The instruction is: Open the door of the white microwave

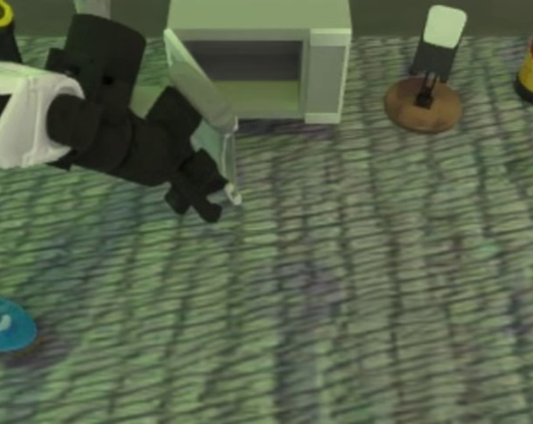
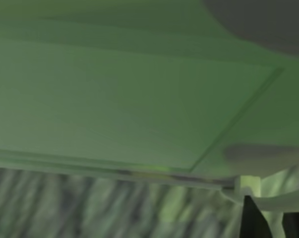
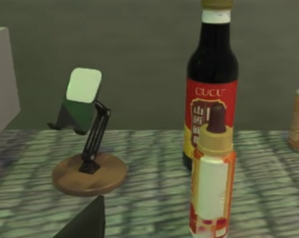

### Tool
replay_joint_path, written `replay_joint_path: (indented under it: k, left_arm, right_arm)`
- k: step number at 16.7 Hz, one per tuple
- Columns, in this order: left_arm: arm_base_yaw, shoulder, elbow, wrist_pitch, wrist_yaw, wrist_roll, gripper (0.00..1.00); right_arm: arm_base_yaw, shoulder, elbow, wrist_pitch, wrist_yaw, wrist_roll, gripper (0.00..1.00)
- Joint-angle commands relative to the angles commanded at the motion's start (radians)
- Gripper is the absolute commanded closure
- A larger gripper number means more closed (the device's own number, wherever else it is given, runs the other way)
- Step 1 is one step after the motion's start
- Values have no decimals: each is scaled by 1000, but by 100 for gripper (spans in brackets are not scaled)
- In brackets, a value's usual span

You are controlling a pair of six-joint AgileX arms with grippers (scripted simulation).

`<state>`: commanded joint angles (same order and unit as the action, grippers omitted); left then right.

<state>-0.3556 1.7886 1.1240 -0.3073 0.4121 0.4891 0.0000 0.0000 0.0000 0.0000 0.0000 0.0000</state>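
Woven green table [image 1: 354,291]: one white microwave [image 1: 275,53] at 12 o'clock, door [image 1: 204,97] ajar; left gripper [image 1: 215,190] fingers clamp its edge; two bottles [image 3: 212,84].

The microwave [image 1: 328,66] looks like smooth matt plastic, white and plain on its side strip. Its door [image 1: 204,93] has a pale translucent pane, smooth like clear plastic, in a white frame; close up in the left wrist view the door [image 2: 119,109] shows a flat, even, matt face. The desk [image 1: 354,291] wears a rough woven-looking cover, greenish and matt. The left arm [image 1: 116,124] is matt black with a smooth white shell. The phone stand [image 3: 87,148] has a wooden round base with a soft sheen and a thin black metal-like stem. The tall bottle [image 3: 212,69] is dark and glossy like glass, with a paper label. The small bottle [image 3: 212,188] looks like smooth plastic
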Motion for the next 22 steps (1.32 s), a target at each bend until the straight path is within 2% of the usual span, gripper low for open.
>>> replay_joint_path:
  k: [12,22]
  left_arm:
    - [0,0,0,0,0,0,100]
    - [34,1,7,-43,51,86,100]
  right_arm:
    - [0,0,0,0,0,0,0]
    - [0,0,0,0,0,0,0]
